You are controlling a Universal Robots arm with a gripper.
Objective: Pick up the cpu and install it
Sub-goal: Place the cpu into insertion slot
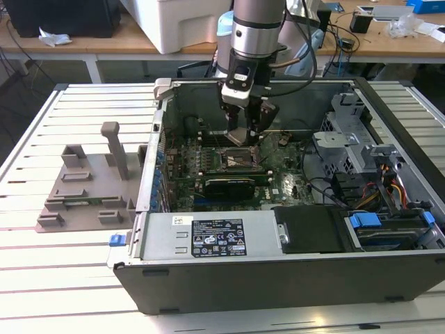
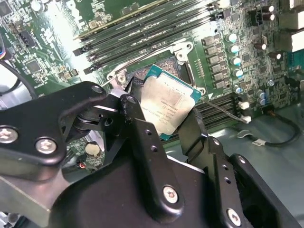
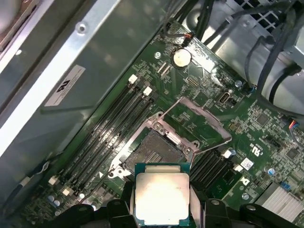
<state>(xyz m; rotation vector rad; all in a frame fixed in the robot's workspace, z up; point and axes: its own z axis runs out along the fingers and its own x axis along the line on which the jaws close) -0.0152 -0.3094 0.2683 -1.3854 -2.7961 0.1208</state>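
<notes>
black fingers [image 2: 142, 142] of the gripper [image 2: 161, 116] up close in the second wrist view, clamped on 2 opposite edges of the cpu [image 2: 167, 105], silver lid facing out. first wrist view shows the same grip, cpu [image 3: 161, 197] between both fingers. exterior view: gripper [image 1: 243, 129] down inside the open computer case [image 1: 278, 285], cpu held just above the socket [image 1: 233, 158], not seated as far as i can judge. socket [image 3: 154, 152] bare, contact field exposed, load frame [image 3: 199, 118] swung open beside it. memory slots [image 3: 118, 118] run alongside. grey moulded tray [image 1: 76, 188] sits on the slatted table [image 1: 42, 278] at the exterior view's left, right beside the case.

risks, my read:
- cpu looks turned a bit against the socket square in the second wrist view. going down like that could land a corner on the contacts and bend them.
- grip is on thin edges only. a slip would drop the chip onto the bare socket.
- fingers are wide and near the open frame and the slots. a knock could shift the chip.
- can't tell corner-mark orientation. wrong way round would not seat.

writing:
- faint print on the cpu lid, too small to read.
- white sticker [image 3: 64, 85] on the case wall with 1 dark mark.
- black label [image 1: 217, 239] with white print and icons on the power supply box [image 1: 167, 240].
- none read out.
</notes>
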